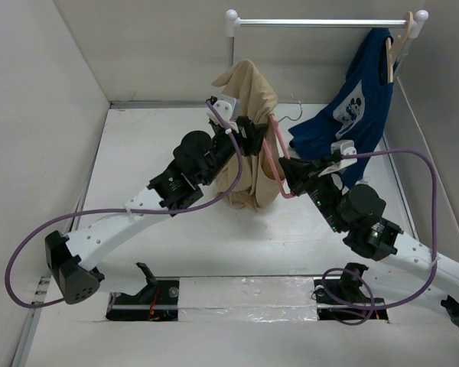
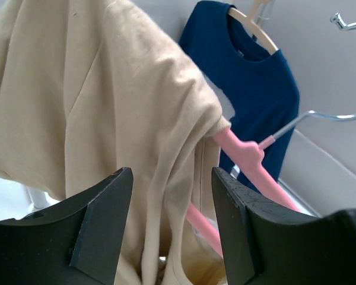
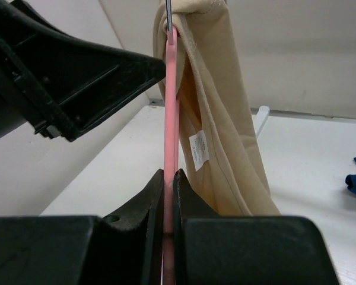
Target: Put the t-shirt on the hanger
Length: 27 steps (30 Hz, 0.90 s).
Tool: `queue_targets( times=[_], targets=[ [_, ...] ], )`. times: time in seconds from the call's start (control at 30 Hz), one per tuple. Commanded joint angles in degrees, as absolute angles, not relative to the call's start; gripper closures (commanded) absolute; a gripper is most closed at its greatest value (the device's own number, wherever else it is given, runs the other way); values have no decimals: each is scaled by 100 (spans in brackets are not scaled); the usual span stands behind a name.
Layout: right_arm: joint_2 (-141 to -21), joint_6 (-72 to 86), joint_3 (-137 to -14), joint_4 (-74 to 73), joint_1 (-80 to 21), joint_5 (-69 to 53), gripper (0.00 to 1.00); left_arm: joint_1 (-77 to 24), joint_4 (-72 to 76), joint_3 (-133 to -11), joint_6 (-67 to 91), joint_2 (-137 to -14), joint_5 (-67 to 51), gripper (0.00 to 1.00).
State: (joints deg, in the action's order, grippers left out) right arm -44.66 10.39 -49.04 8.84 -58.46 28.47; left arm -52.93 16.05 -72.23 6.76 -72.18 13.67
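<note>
Two arms meet over the far middle of the white table point(image 1: 138, 153). Between them the tan t-shirt point(image 1: 252, 92) hangs in a bunched column, its upper part draped over one end of the pink hanger point(image 1: 269, 153), which stands steeply on end just right of it. At the far right a dark blue t-shirt point(image 1: 363, 84) hangs from a rail point(image 1: 321, 23) on a wooden hanger point(image 1: 390, 57). The right gripper point(image 3: 169, 178) is clamped on the pink hanger's lower part. The left gripper point(image 2: 172, 178) has its jaws wide apart, with tan fabric hanging between them.
</note>
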Motion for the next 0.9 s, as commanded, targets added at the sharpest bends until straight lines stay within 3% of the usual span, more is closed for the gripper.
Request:
queue_targets(
  times=[0.0,0.1,0.13,0.17,0.2,0.47,0.87],
  targets=[
    [-4421,1125,-5264,1187,-5818,2646,100,-5317,1942,-7593,264,-7330,1582,49],
    [-4421,1142,-5282,1186,-5818,2610,100,-5317,1978,-7734,123,-7462,1661,65],
    [-4438,1134,-5291,1169,-5818,2619,100,-5317,1995,-7769,97,-7488,1687,83],
    [-4438,1142,-5326,1143,-5818,2619,100,-5317,2047,-7761,71,-7497,1714,95],
    [-4430,1134,-5326,1108,-5818,2637,100,-5317,2057,-7752,70,-7480,1757,100],
    [-4474,765,-5581,1274,-5818,3094,100,-5317,2268,-6514,834,-6663,1784,100],
    [-5299,413,-5723,2196,-5818,3182,100,-5317,2171,-5326,1749,-5827,554,100]
  ],
)
